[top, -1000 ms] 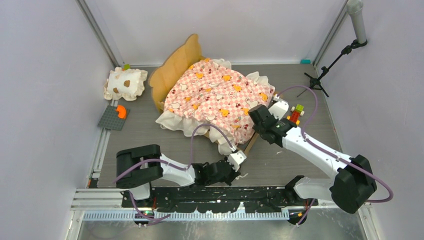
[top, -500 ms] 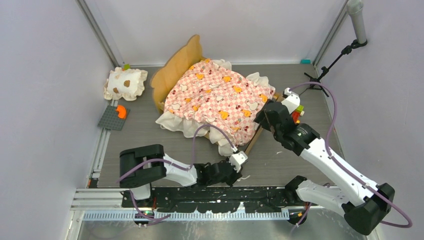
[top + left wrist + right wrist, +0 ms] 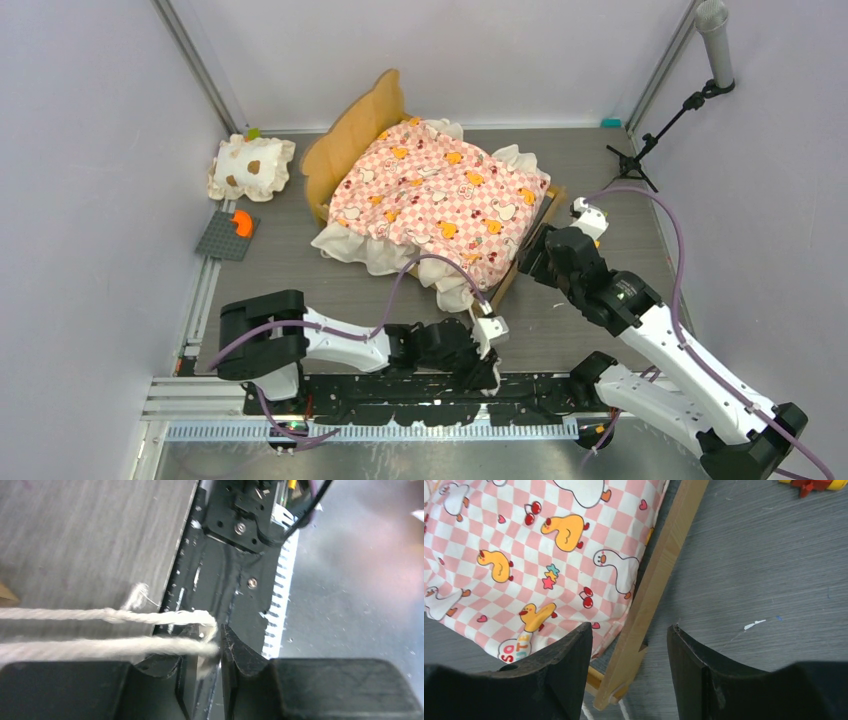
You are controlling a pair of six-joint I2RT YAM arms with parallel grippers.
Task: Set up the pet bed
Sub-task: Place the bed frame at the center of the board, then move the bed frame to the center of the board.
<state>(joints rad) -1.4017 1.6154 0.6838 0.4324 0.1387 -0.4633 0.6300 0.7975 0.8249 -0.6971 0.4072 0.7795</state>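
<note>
Both arms low: left gripper [image 3: 219,639] at cord [image 3: 100,647], hold unclear; right gripper [image 3: 629,626] spread above pet bed [image 3: 430,195].

Robot lab cell, not a home. Plain pale walls [image 3: 80,200] box in a grey wood-grain counter [image 3: 300,290], with silver aluminium frame posts [image 3: 195,60] in the corners. Grey microphone on a black tripod stand [image 3: 712,45] stands well beyond the right hand [image 3: 533,258]. Black perforated mounting plate [image 3: 225,580] sits directly under the left hand [image 3: 216,635], white toothed cable strip [image 3: 282,590] just beside it. Purple cables [image 3: 640,190] loop off both arms.
</note>
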